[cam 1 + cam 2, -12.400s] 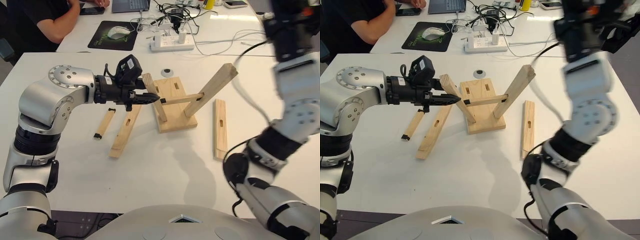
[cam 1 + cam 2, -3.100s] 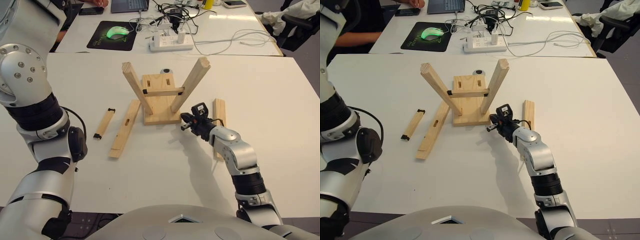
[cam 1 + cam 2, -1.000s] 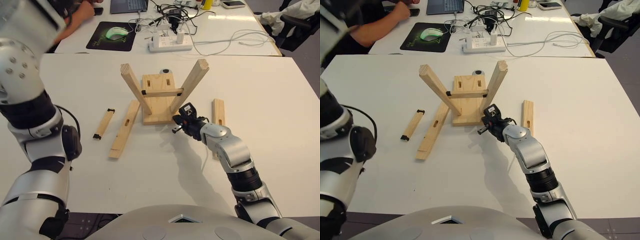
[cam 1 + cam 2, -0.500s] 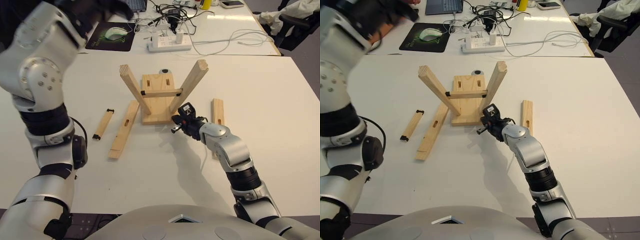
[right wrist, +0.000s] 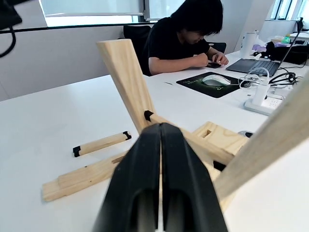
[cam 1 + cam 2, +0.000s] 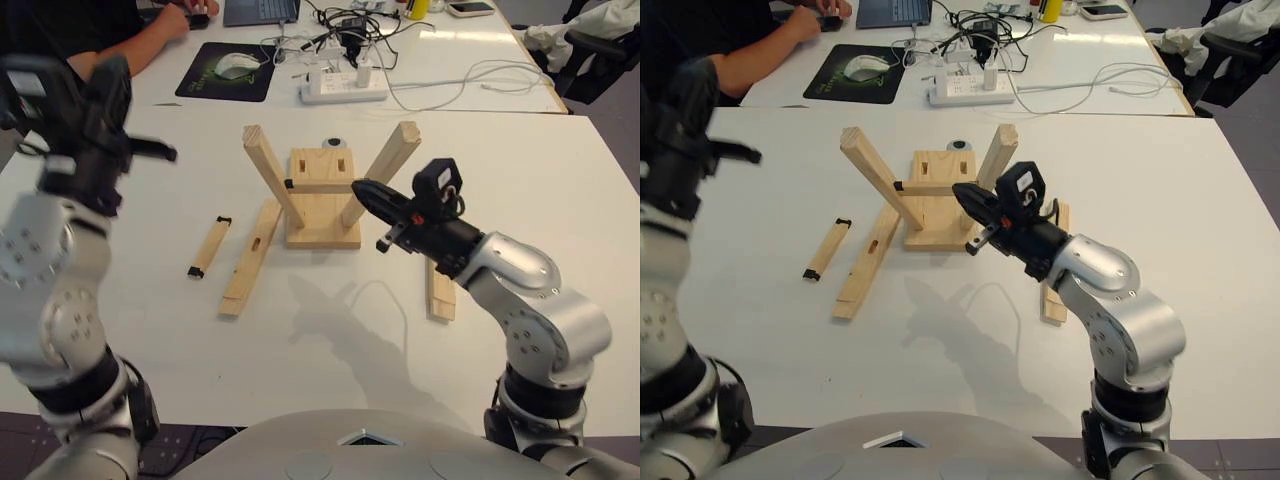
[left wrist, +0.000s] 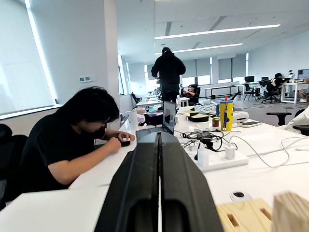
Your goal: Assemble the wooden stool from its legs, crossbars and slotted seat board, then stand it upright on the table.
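The pale wooden slotted seat board [image 6: 322, 232] lies flat on the white counter [image 6: 300, 340], with two legs [image 6: 272, 182] and one crossbar [image 6: 320, 185] fitted (half built, I judge). Next, the loose slotted leg [image 6: 250, 258] needs fetching. The right pincer [image 6: 362, 188], fingers together and empty, has risen from the board's edge to above it. The left pincer [image 7: 159, 159], likewise closed, has swung in high at the left.

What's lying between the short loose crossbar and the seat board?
A slotted leg lies flat between that crossbar and the seat board, in the left eye view.
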Tool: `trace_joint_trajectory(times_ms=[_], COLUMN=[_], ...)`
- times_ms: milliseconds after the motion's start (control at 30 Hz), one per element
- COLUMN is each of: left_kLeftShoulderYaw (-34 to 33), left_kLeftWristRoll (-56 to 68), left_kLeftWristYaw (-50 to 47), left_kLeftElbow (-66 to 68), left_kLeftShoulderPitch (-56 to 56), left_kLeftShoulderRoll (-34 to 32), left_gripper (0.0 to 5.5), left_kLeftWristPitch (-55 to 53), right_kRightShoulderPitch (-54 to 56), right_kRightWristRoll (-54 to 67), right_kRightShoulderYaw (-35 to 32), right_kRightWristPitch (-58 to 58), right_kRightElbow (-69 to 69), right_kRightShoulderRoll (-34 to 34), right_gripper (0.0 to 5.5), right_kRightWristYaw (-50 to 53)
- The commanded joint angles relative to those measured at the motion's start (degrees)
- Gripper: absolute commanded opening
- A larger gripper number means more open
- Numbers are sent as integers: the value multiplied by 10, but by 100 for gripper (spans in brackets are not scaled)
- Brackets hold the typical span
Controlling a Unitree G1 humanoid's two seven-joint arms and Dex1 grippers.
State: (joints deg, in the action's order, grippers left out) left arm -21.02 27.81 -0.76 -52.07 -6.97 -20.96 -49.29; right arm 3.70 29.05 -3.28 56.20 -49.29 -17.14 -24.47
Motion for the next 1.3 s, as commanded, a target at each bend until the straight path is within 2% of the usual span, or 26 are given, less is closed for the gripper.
trace_joint_trajectory(times_ms=[33,200,400,733,800,867,900,967,1033,1300], left_kLeftShoulderYaw=[66,111,114,120,157,211,232,257,250,123], left_kLeftWristRoll=[-33,-69,-105,-133,-118,-94,-88,-83,-88,-153], left_kLeftWristYaw=[-44,-78,-88,-89,-72,-38,-32,-21,-19,-68], left_kLeftElbow=[-35,3,17,38,53,71,76,81,83,60], left_kLeftShoulderPitch=[43,34,19,-5,-28,-53,-63,-72,-67,-16], left_kLeftShoulderRoll=[35,80,87,104,120,134,144,141,136,111], left_gripper=[2,2,2,2,2,2,2,2,2,2], left_kLeftWristPitch=[-19,2,12,19,12,-3,-10,-34,-45,-32], right_kRightShoulderPitch=[-106,-16,68,84,86,89,89,84,79,81], right_kRightWristRoll=[-65,-138,-160,-167,-153,-139,-145,-145,-154,-203], right_kRightShoulderYaw=[-35,-61,-62,-64,-29,39,95,135,119,-31], right_kRightWristPitch=[-48,-120,-143,-112,-97,-91,-91,-82,-77,-70], right_kRightElbow=[-4,69,145,154,148,135,125,117,125,171], right_kRightShoulderRoll=[19,46,51,81,97,105,96,95,93,66], right_gripper=[0,0,0,0,0,0,0,0,0,0], right_kRightWristYaw=[85,184,212,257,245,213,193,182,192,262])
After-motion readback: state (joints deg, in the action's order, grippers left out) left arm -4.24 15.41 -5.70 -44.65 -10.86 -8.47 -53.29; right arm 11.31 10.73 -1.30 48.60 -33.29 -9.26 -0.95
